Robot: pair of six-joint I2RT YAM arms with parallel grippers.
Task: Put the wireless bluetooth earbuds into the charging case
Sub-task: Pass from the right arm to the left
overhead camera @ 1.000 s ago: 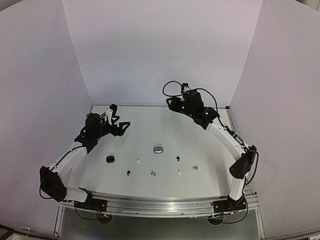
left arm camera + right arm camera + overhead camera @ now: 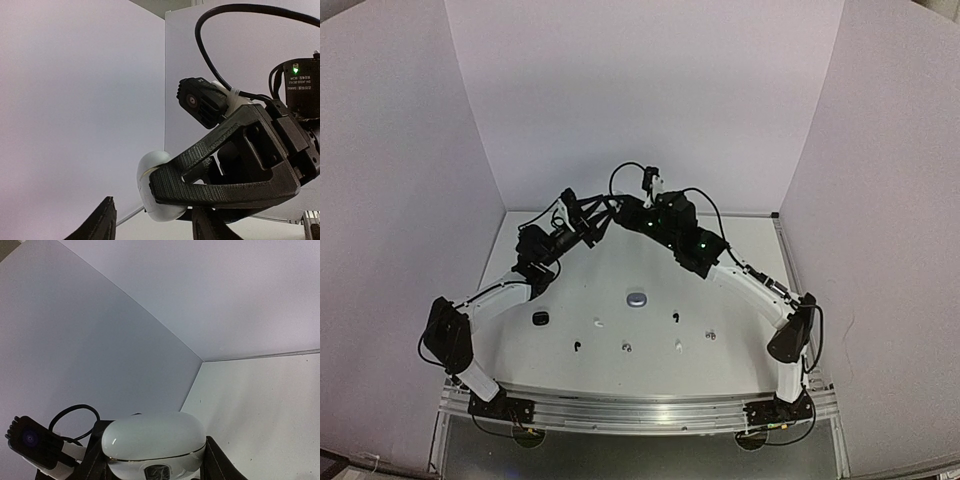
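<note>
My right gripper (image 2: 155, 462) is shut on a white pebble-shaped charging case (image 2: 152, 437), lid closed, held up in the air at the back middle of the table. My left gripper (image 2: 154, 220) has come up to it (image 2: 597, 213). Its two fingers stand apart on either side of the case (image 2: 150, 187), with a gap still showing on the left side. The right gripper's finger (image 2: 220, 175) crosses in front of the case. Several earbuds lie on the table: black (image 2: 672, 318), black (image 2: 577, 346), white (image 2: 597, 323), white (image 2: 678, 345), greyish (image 2: 626, 347).
A grey case (image 2: 637, 299) lies mid-table and a black case (image 2: 539, 318) to the left of it. Another greyish bud (image 2: 710, 336) lies at the right. White walls enclose the table on three sides. The right wrist camera (image 2: 200, 100) hangs close to my left gripper.
Both arms swung inward to meet at the back middle. The right one carried the white case there. The left gripper's fingers have narrowed around the case.
</note>
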